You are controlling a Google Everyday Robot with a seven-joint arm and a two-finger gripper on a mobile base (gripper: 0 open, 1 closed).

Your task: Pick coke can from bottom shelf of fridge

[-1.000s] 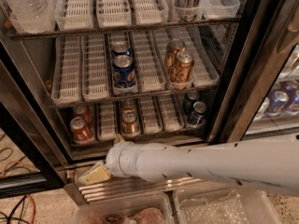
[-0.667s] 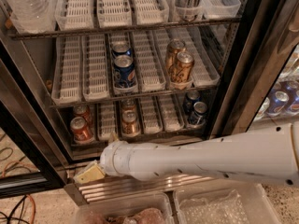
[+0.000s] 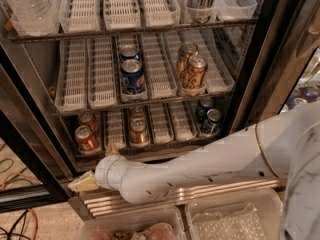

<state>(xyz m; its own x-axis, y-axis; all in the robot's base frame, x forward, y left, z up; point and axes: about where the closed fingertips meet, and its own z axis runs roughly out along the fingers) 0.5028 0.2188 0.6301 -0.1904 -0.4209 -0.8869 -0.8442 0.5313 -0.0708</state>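
The gripper hung below the coke can and a little to its right, out in front of the fridge's ribbed steel base. It was wide open, its tan tips showing past the white wrist. Nothing appeared to be held in it, and it looked clear of the can.

The coke can stood at the front of the far-left lane of the bottom shelf, with a second reddish can directly behind it. Right of the coke can, past one bare lane tray, sat two gold-orange cans. Farther right on the same shelf stood the dark blue cans.

The step in hand looked like the approach. Doing it well likely called for raising the gripper to the height of the can's body, then driving straight into that left lane. It should stay off the fridge frame left of the coke can and not knock the can backward.
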